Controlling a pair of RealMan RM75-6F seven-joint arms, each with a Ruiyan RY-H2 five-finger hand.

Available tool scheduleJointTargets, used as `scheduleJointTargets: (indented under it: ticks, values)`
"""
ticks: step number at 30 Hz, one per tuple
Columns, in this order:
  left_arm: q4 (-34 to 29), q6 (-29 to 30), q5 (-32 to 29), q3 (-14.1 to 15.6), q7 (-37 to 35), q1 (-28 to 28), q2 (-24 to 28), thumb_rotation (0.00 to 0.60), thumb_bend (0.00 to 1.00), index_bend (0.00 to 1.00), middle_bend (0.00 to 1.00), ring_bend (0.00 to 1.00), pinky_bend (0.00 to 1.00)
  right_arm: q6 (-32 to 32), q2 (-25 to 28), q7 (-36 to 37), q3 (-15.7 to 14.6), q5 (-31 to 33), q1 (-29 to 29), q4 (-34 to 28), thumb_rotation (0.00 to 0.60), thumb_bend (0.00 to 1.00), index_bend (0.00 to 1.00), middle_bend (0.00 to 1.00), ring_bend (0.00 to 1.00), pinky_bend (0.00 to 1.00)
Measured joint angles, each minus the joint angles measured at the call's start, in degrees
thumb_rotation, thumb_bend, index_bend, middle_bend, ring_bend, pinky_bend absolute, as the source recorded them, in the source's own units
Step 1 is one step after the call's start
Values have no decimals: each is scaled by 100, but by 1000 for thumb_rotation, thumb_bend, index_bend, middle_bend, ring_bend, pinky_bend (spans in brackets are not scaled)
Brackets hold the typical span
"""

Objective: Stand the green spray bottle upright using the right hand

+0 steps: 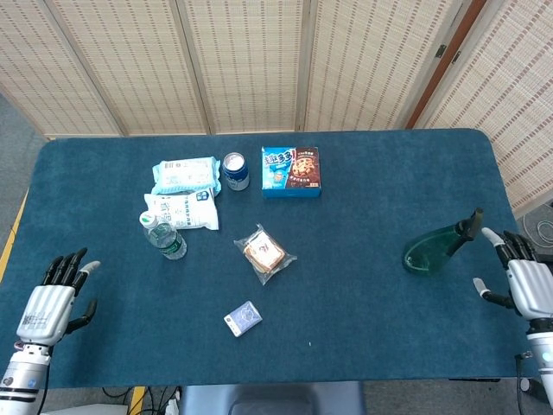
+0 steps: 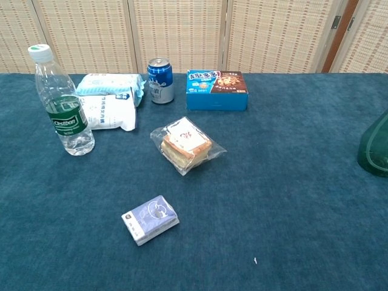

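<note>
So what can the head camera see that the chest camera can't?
Only the head view shows both hands: the left hand at the table's near left corner and the right hand at the right edge, apart from the green spray bottle. It also shows that whole bottle, up to its dark nozzle, and the table's edges.

Only the chest view shows the water bottle's label writing clearly.

Both show the blue can, cookie box, two wipe packs, wrapped sandwich and card pack. The chest view catches just a sliver of the spray bottle.
</note>
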Motion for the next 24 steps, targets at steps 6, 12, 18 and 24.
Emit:
scheduleJointTargets:
  ticks: [6, 12, 18, 24]
  values:
    - [6, 111, -13, 28, -39, 94, -102, 600, 437, 152, 0, 0, 0, 48, 335, -925, -80, 84, -83, -402, 600, 252, 107, 147, 54, 18]
    - [-45, 249, 26, 71, 25, 189, -95, 600, 438, 151, 0, 0, 0, 79, 467, -1019, -123, 140, -168, -439, 600, 252, 106, 147, 54, 18]
    - [-91, 286, 81, 71, 39, 211, -64, 600, 438, 152, 0, 0, 0, 117, 481, -948, -136, 146, -239, -365, 600, 252, 106, 147, 54, 18]
    - [-34, 217, 104, 39, 25, 152, -89, 600, 437, 152, 0, 0, 0, 104, 476, -1026, -126, 152, -237, -414, 600, 252, 107, 147, 54, 18]
